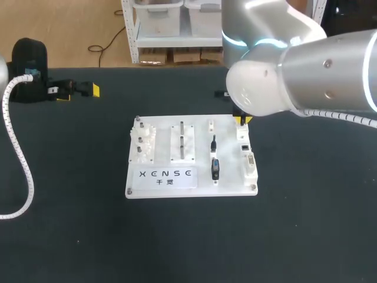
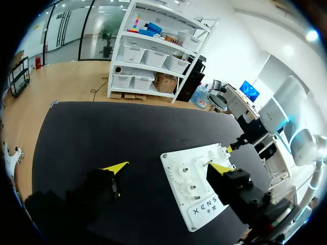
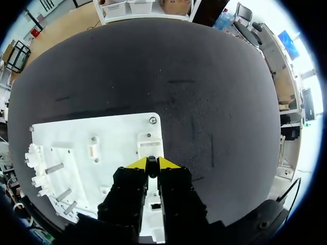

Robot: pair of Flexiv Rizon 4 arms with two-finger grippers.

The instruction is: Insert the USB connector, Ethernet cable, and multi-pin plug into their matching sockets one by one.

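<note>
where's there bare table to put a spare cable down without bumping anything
Bare black table runs along the near edge of the white board and on its left, up to the left end effector. Crowded: the board's far right corner, under the right end effector.

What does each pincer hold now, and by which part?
The left pincer is open and holds nothing. The right pincer, over the white board, holds a small black plug; by which part cannot be told.
</note>
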